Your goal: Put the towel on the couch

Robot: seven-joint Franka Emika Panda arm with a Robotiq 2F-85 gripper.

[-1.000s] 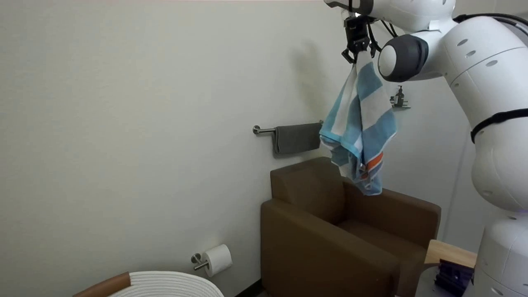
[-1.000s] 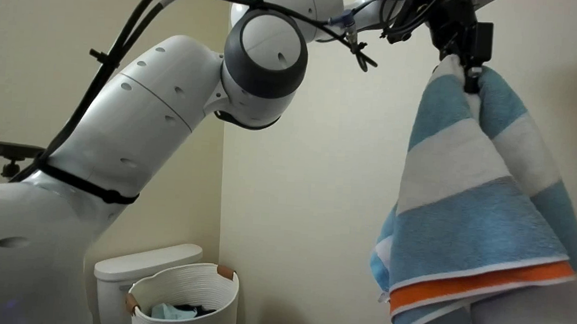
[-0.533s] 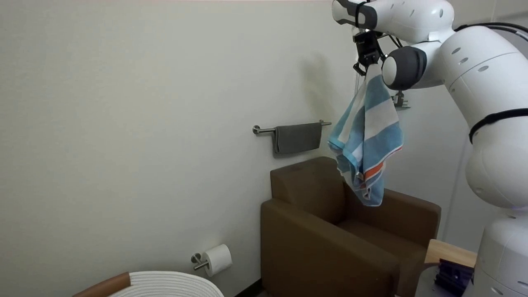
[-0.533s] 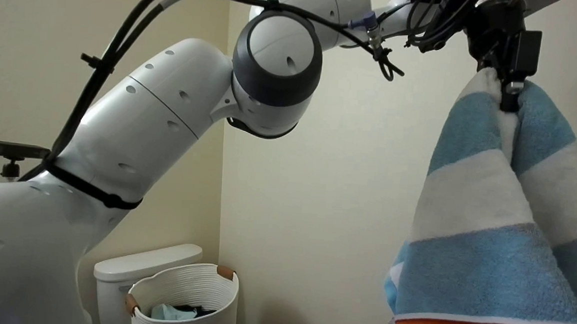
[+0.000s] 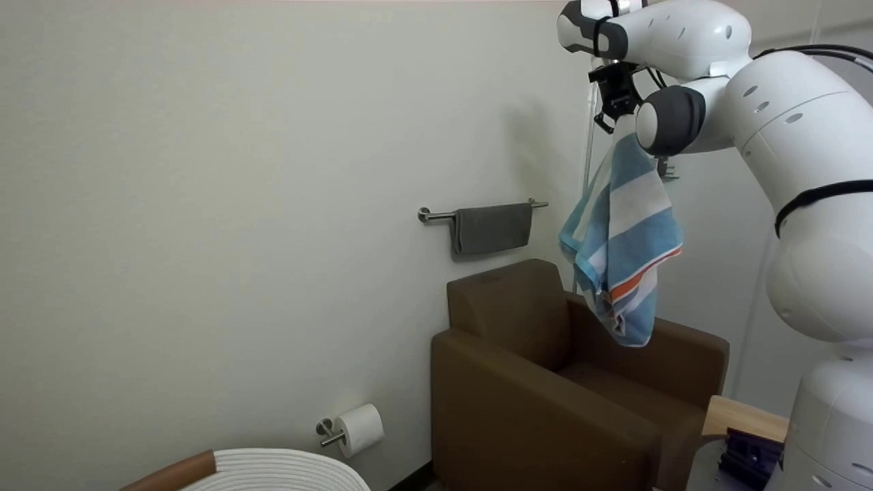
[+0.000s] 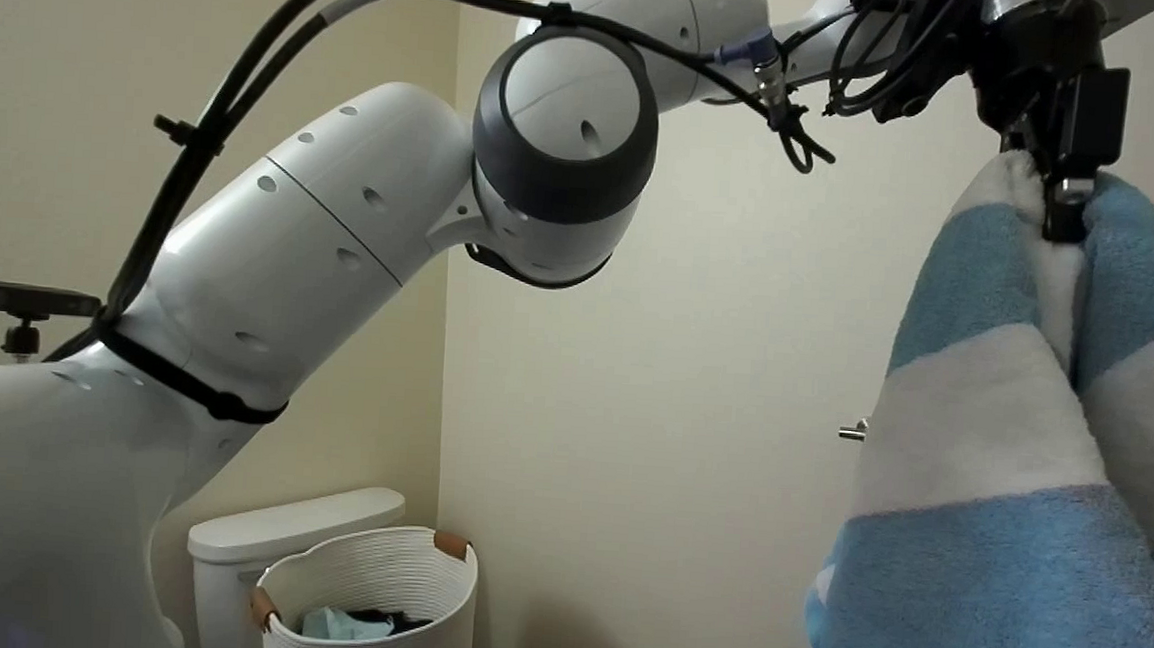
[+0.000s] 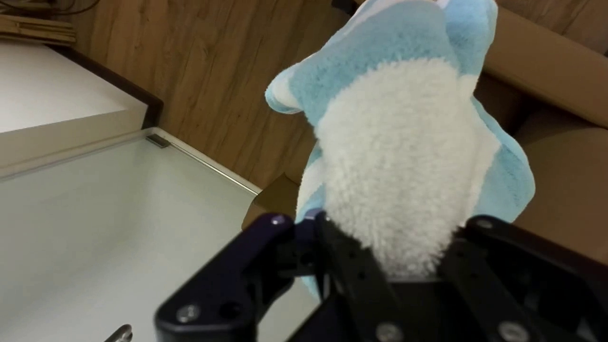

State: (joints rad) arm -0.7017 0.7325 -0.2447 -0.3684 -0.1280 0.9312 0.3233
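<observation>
Hanging at 3 o'clock in an exterior view is a striped towel point(image 5: 634, 218), soft and fuzzy, blue and white with a thin orange band. It droops in long folds from the black gripper point(image 5: 619, 117) at 2 o'clock, which pinches its top into a bunch. A smooth, round white robot arm point(image 5: 798, 136) runs from 1 to 4 o'clock. Between 4 and 5 o'clock sits a boxy brown armchair point(image 5: 532, 409). The striped towel's low tip shows in front of the chair's far armrest point(image 5: 689, 341); I can't tell if they touch. Near the middle, a gray hand towel point(image 5: 492, 228) is folded over a shiny metal bar point(image 5: 440, 215). At 7 o'clock is a white toilet roll point(image 5: 361, 429).

In an exterior view, the striped towel point(image 6: 992, 420) fills 2 to 4 o'clock with thick, fluffy stripes. At 7 o'clock stands a round white rope basket point(image 6: 438, 636) with brown handles point(image 6: 451, 545), next to a smooth white toilet tank point(image 6: 294, 527).

In the wrist view, the striped towel point(image 7: 403, 156) puffs up white and furry between the black fingers point(image 7: 354, 275) at 5 o'clock. Wood planks point(image 7: 213, 71) lie at 11 o'clock, a cloudy glass panel point(image 7: 109, 213) at 8, and part of the armchair point(image 7: 560, 175) at 3.
</observation>
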